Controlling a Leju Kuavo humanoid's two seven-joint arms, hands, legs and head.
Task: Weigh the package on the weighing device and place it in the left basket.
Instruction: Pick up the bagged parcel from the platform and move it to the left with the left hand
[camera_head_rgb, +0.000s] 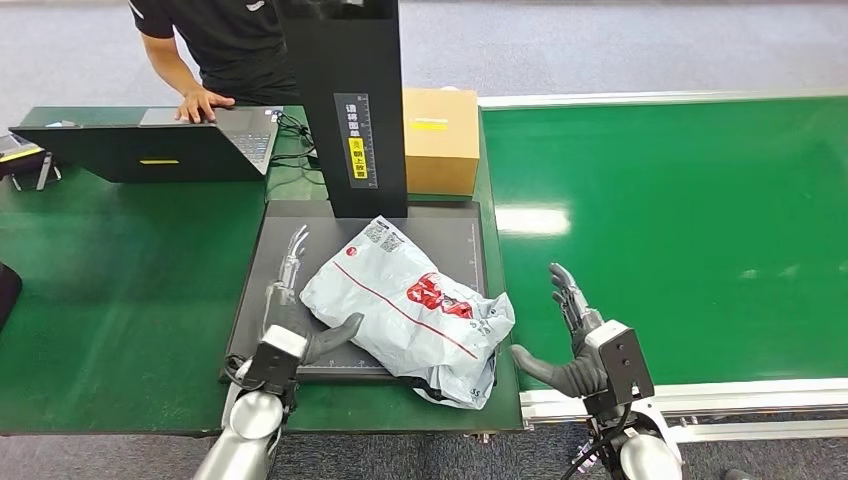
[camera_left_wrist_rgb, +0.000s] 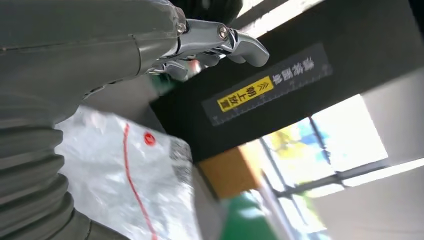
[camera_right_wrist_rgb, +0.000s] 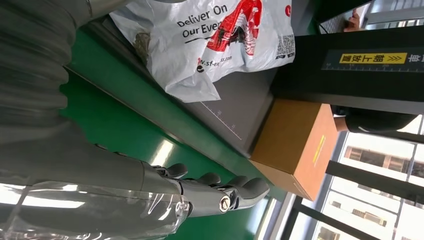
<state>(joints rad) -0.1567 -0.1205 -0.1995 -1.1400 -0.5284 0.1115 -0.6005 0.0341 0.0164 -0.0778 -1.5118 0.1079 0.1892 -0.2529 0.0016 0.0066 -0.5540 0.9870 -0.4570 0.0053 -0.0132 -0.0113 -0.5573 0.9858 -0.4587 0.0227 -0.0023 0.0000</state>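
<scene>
While package (camera_head_rgb: 412, 307) covers scale (camera_head_rgb: 300, 225), box (camera_head_rgb: 440, 140) stands behind.

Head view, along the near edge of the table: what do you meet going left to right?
left hand → grey courier package on the black weighing platform → right hand, open beside the green conveyor belt.

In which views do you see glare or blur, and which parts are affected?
Head view: sharp except for the blurred left hand, with a bright glare patch on the green belt. Left wrist view: the package and brown box are blurred, and the window is overexposed. Right wrist view: the package print is sharp; light reflects off the green surface beside the right hand.
</scene>
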